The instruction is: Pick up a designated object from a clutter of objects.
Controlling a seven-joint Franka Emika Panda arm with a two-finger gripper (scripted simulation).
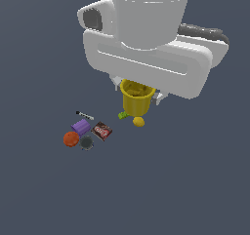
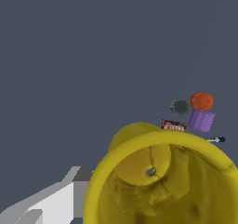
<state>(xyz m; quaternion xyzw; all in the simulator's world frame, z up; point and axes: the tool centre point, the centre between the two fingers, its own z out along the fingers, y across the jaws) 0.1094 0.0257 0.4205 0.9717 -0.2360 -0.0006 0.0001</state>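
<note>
While my arm fills the upper part of the exterior view, my hand sits just under the white wrist block, clenched on the yellow cup. The cup hangs upright below me with its flared rim up, and only small bits of my fingers show beside the rim. It appears raised clear of the bench, though I cannot judge how far.

In the wrist view the yellow cup fills the near corner, its open mouth toward the camera, with one pale finger alongside it.

The other things lie on the bench below. A yellow lemon sits just under the cup in the exterior view, with a green piece just beside it toward that view's left. Further toward that left lies a tight group: a red-brown box, a purple cup, an orange ball, a dark disc and a black-white marker. The ball, disc and purple cup sit close together; the marker lies just beyond them.
</note>
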